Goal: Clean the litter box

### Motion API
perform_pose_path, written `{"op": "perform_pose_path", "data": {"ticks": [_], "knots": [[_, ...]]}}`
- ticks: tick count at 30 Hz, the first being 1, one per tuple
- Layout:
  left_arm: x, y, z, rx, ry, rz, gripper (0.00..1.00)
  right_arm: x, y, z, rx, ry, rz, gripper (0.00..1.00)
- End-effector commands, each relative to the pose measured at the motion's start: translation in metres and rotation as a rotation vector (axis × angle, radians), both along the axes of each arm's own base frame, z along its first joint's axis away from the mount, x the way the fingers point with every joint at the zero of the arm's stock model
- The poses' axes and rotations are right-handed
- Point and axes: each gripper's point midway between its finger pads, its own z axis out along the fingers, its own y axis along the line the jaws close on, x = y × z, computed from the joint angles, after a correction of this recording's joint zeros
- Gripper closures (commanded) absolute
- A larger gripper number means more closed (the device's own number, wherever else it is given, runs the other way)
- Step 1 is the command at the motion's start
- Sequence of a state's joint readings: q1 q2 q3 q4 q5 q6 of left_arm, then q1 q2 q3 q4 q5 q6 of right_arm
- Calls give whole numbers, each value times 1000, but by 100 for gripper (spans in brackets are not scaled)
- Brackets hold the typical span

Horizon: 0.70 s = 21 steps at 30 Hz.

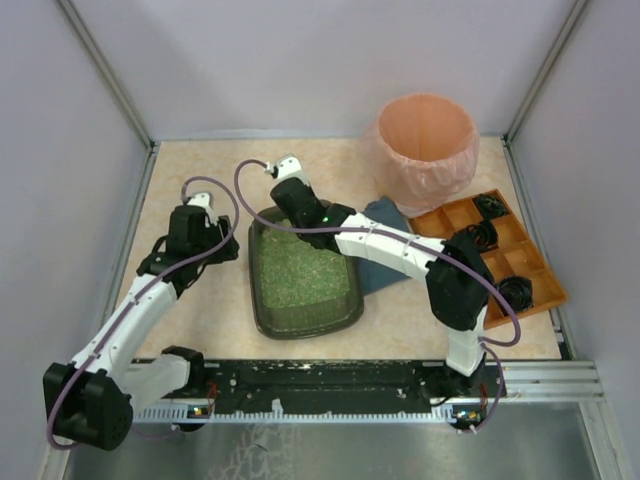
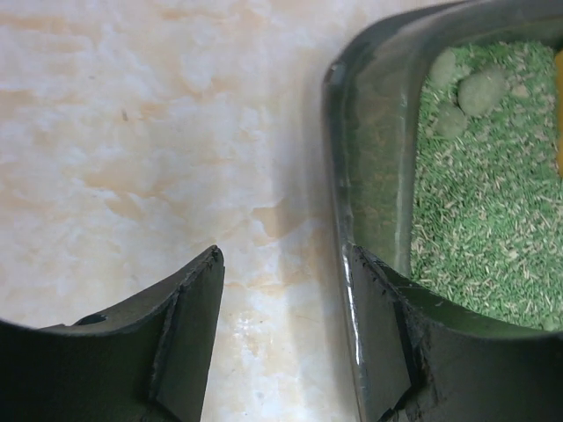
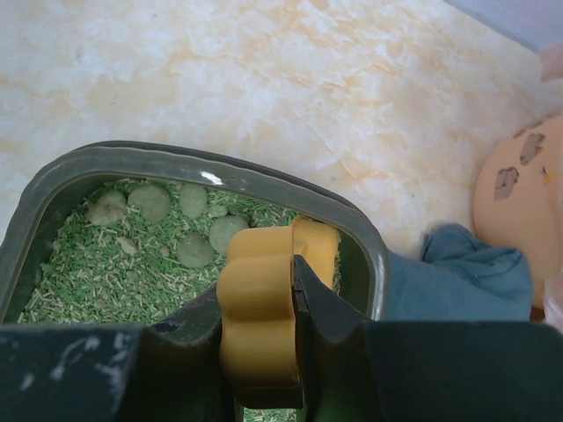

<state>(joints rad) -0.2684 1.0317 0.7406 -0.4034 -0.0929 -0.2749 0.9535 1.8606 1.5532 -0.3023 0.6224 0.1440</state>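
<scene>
- Litter box [image 1: 305, 330]: lay at the centre of the top view; its green litter held grey-green lumps [image 3: 227, 233], upper left in the right wrist view.
- Left gripper [image 2: 286, 264]: jaws parted, straddling the box's left rim, not clamped.
- Right gripper [image 3: 259, 294]: clenched on a yellow tool [image 3: 312, 242] just beside the lumps.
- Step, as judged: bracing before scooping; the next move called for pinching the rim, then working the tool under the lumps.

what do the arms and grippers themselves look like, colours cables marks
The left arm and right arm have white links, black joints and a looping purple cable each. The left gripper and right gripper have flat black fingers; the right one's body shows white scuffs.
</scene>
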Motion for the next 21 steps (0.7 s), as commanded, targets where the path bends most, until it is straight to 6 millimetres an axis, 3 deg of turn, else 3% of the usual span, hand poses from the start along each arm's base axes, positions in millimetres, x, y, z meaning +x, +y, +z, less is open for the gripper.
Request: {"op": "perform_pose_path", "data": {"ticks": [1,5,9,15,21], "knots": [[6,20,23,10,-71,100,34,-7,47,3,97,42,196,100],[4,30,29,39,-96,141,34,-27,79,5,192,106,373,100],[4,30,28,43,-93,140,34,-41,87,22,261,121,445,100],[5,27,25,39,-82,124,34,-31,62,40,243,71,338,100],[5,13,15,16,-54,36,34,-5,30,38,356,96,237,100]]}}
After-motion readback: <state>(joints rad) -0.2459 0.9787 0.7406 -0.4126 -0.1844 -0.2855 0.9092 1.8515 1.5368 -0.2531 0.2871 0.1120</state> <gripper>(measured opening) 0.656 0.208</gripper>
